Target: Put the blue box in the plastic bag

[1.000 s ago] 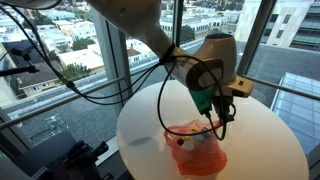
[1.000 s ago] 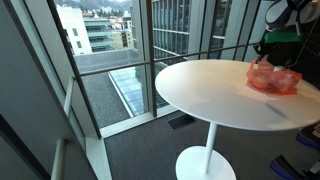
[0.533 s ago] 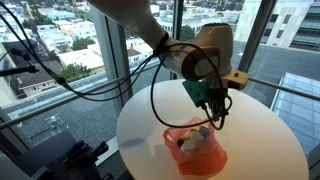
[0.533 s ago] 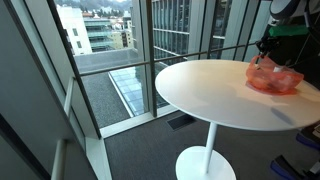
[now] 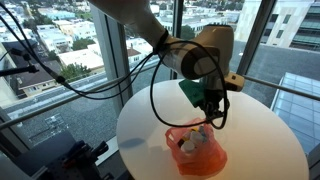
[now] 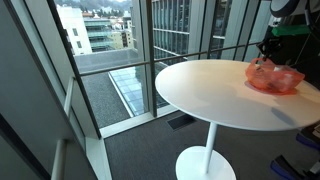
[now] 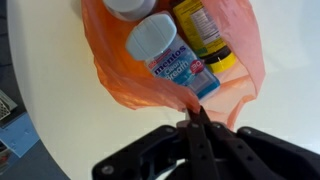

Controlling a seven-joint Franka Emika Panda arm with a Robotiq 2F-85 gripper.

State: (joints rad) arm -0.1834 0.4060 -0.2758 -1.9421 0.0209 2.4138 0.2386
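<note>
Orange bag [image 7: 130,85]: thin see-through plastic, lying on the table [image 7: 60,60] straight ahead of your gripper [image 7: 200,118]. Its near rim is drawn up into a peak that ends at the fingertips.

Gripper: your fingers are pressed together with no gap between them, and they pinch the bag's near rim. In an exterior view the gripper [image 5: 212,113] hangs just above the bag [image 5: 196,150], with the plastic pulled up to it.

Box [image 7: 14,135]: a flat blue piece beyond the table's edge, well off to the side of your hand and apart from the bag. The edge of the wrist view cuts it off. So little of it shows that you cannot be sure of its shape.

Inside the bag: a tub [image 7: 175,65] with a white cap and a blue label lies on its side just ahead of your fingertips. A bottle [image 7: 205,35] with a yellow label lies touching it, a little farther from the hand. Beyond both, a white lid [image 7: 125,8] is cut off at the far edge of the view.

Table: white and round, on a single post, and it stands beside tall windows in both exterior views. The bag [image 6: 275,77] lies on it below your hand.
</note>
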